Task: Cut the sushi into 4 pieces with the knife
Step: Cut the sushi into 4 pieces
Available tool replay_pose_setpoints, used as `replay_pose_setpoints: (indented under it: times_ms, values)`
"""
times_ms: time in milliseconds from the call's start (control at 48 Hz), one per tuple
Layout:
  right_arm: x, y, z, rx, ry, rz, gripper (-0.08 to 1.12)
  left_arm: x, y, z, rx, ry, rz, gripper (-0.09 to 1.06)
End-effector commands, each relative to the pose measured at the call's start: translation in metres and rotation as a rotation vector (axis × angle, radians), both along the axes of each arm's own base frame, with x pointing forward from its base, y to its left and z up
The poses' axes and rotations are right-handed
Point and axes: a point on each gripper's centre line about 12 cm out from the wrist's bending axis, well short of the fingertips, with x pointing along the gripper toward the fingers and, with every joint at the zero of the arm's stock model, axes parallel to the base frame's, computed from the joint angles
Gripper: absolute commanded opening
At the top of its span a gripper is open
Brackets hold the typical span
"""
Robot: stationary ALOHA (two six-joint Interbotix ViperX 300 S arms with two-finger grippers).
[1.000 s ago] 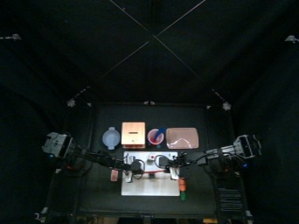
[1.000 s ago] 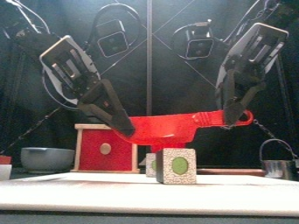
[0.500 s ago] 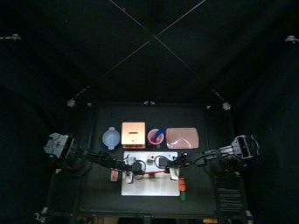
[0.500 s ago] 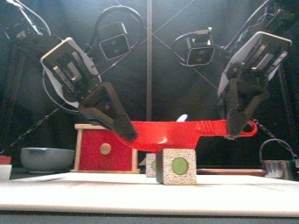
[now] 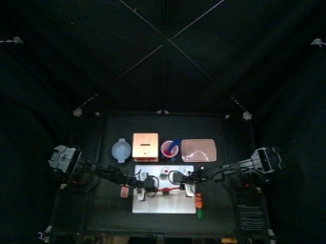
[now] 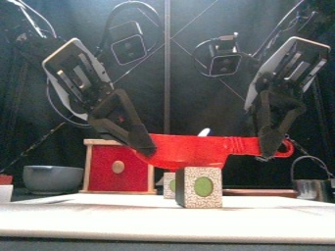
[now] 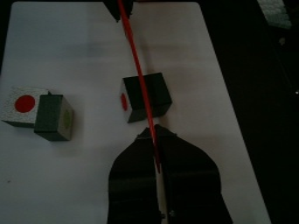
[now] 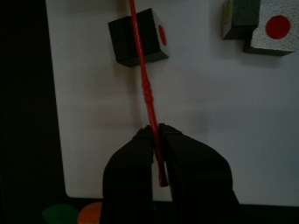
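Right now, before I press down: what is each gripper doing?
Left gripper: shut on the red knife, at one end.
Right gripper: shut on the red knife, at its other end.

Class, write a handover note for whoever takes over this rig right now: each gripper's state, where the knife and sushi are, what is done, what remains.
Left gripper: shut on one end of the red knife.
Right gripper: shut on the other end.
The knife is held level over the white board, its blade crossing above one dark sushi block. Two more sushi chunks lie apart on the board.
Done: the roll is split into at least three parts.
Left: probably press down through this block, then cut on to four pieces.
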Motion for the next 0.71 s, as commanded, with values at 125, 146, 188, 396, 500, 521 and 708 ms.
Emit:
replay_pose_setpoints:
  times_ms: [125,146,188,396,500,521,708]
  values:
    - [0.007,-0.004,-0.004,-0.001,-0.010,-0.019,0.15,0.002,-0.006,-0.006,0.003,0.018,-0.013,0.15]
    - [0.007,-0.004,-0.004,-0.001,-0.010,-0.019,0.15,0.002,-0.006,-0.007,0.004,0.021,-0.013,0.15]
    - [0.007,-0.004,-0.005,0.000,-0.007,-0.020,0.15,0.002,-0.006,-0.009,0.003,0.028,-0.011,0.15]
    - [0.009,-0.005,-0.022,-0.008,0.013,-0.025,0.15,-0.001,-0.003,-0.038,0.018,0.098,-0.001,0.15]
    - [0.009,-0.005,-0.031,-0.010,0.035,-0.027,0.15,-0.002,-0.002,-0.053,0.027,0.136,0.003,0.15]
    - [0.010,-0.005,-0.032,-0.010,0.036,-0.027,0.15,-0.002,-0.002,-0.056,0.028,0.142,0.004,0.15]
    - [0.010,-0.007,-0.033,-0.010,0.039,-0.032,0.15,-0.001,0.003,-0.062,0.032,0.150,0.013,0.15]
